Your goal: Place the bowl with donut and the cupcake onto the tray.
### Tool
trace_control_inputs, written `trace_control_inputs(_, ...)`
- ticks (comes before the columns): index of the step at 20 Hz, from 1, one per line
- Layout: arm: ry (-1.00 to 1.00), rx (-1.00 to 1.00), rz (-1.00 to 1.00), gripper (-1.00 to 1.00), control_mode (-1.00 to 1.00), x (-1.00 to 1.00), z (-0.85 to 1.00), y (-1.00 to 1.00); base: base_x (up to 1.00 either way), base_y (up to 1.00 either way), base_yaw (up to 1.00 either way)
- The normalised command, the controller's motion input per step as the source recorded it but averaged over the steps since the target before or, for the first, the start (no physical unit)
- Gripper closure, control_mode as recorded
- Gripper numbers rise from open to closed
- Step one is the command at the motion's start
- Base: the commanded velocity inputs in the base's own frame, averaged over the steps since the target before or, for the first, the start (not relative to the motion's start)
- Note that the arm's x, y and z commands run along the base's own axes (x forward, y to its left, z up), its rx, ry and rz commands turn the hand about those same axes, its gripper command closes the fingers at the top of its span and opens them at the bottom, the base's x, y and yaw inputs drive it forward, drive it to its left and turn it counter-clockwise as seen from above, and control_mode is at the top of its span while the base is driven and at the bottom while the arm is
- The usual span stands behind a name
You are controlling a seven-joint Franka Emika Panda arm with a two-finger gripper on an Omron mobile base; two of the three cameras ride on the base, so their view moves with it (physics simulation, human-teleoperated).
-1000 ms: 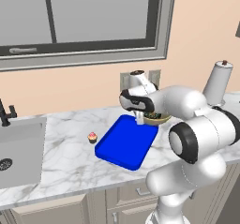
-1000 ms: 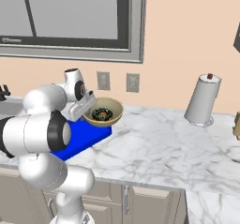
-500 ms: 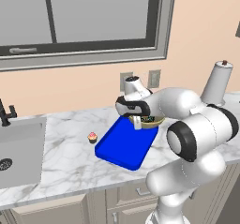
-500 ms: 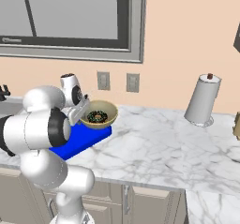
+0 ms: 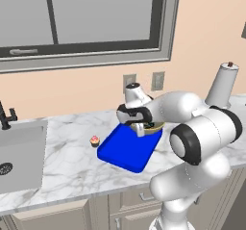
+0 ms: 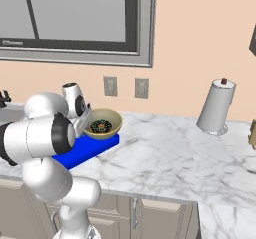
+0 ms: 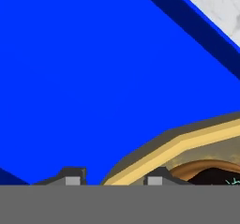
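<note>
The blue tray (image 5: 126,148) lies on the marble counter, also seen in the right base view (image 6: 86,149) and close under the hand (image 7: 93,78). My gripper (image 5: 140,129) is shut on the near rim of the tan bowl (image 6: 102,127), which sits low over the tray's far right end; whether it touches the tray I cannot tell. The dark sprinkled donut (image 6: 101,126) lies inside the bowl. In the hand view the bowl's rim (image 7: 187,141) runs between my fingertips, with the gripper (image 7: 115,181) at the bottom. The pink cupcake (image 5: 94,140) stands on the counter just left of the tray.
A steel sink (image 5: 19,152) with a dark faucet (image 5: 5,116) lies at the far left. A paper towel roll (image 6: 216,108) stands at the back right. Two wall outlets (image 6: 125,87) sit behind the bowl. Open marble stretches right of the tray.
The gripper has carried the bowl with the donut left and down, from above the counter's back to low over the tray's far end. The cupcake and tray have not moved.
</note>
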Motion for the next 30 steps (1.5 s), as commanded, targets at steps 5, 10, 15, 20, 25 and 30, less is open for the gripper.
trace_control_inputs(5, 0.01, 0.0, 0.09, 1.0, -1.0, -0.05, -0.15, 0.1, 0.0, 0.0, 0.0)
trace_control_inputs(10, 0.0, 0.0, 0.07, 1.0, -1.0, -0.33, -0.03, 0.27, 0.0, 0.0, 0.0)
trace_control_inputs(15, 0.0, 0.0, 0.08, 1.0, -1.0, -0.15, -0.18, 0.05, 0.0, 0.0, 0.0)
trace_control_inputs(20, 0.0, 0.0, 0.06, 1.0, -1.0, 0.0, -0.15, 0.0, 0.0, 0.0, 0.0)
trace_control_inputs(25, 0.02, 0.0, 0.06, 1.0, -1.0, 0.0, -0.05, 0.0, 0.0, 0.0, 0.0)
trace_control_inputs(30, 0.0, 0.0, 0.03, -1.0, -1.0, 0.0, -0.02, 0.0, 0.0, 0.0, 0.0)
